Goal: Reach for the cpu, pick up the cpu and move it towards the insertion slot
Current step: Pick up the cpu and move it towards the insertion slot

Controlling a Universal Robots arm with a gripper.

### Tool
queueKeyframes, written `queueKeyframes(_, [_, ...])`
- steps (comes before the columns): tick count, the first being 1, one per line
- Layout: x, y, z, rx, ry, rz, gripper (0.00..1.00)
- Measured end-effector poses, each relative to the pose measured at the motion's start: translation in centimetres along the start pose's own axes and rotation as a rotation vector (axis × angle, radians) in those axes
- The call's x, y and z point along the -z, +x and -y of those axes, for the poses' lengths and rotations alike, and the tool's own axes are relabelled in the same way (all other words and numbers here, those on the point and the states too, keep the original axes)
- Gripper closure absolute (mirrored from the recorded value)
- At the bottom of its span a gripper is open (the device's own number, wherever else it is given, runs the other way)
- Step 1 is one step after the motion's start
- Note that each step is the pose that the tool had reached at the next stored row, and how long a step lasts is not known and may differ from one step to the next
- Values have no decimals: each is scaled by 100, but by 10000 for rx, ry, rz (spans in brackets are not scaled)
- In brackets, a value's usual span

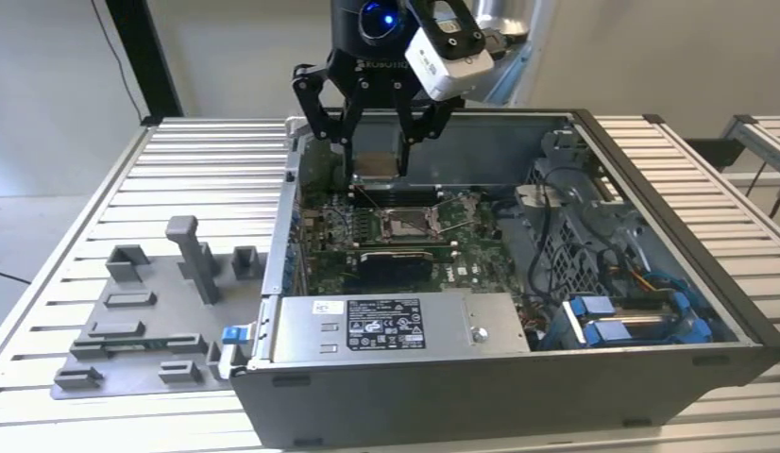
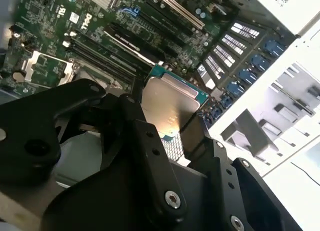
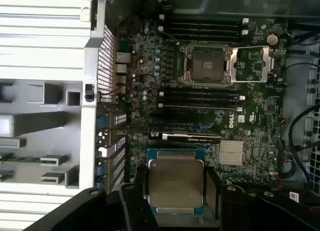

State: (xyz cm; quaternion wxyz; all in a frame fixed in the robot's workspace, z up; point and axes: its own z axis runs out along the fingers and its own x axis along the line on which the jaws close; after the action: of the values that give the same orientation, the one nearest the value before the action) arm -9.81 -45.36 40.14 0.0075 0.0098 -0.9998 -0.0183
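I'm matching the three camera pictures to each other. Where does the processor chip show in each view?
Exterior view: chip held by the tool over the open computer case, near the socket.
Second wrist view: chip between the tool's dark fingers, socket off to one side.
First wrist view: chip in the tool, over the green board, apart from the socket.
Shared landmark: the silver-framed socket.

One cpu (image 3: 176,187), one insertion slot (image 3: 206,65)
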Motion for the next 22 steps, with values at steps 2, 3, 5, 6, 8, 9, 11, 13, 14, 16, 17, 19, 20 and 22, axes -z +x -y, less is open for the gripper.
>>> queueKeyframes(2, [1,-37,1,1,0,-1,100])
queueKeyframes(3, [1,-59,1,1,0,-2,100])
queueKeyframes(5, [2,-112,2,0,0,-4,100])
queueKeyframes(6, [2,-136,3,0,0,-5,100])
queueKeyframes(8, [3,-187,4,1,0,-6,100])
queueKeyframes(9, [3,-209,4,1,0,-7,100])
queueKeyframes(11, [4,-251,5,0,0,-8,100])
queueKeyframes(13, [5,-290,6,-1,-1,-8,100])
queueKeyframes(14, [5,-305,6,0,0,-9,100])
queueKeyframes(16, [5,-318,7,1,-2,-8,100])
queueKeyframes(17, [5,-320,7,0,-1,-8,100])
queueKeyframes(19, [5,-322,6,-2,-1,-8,100])
queueKeyframes(20, [5,-323,6,-1,-1,-8,100])
queueKeyframes(22, [5,-323,6,0,-1,-8,100])
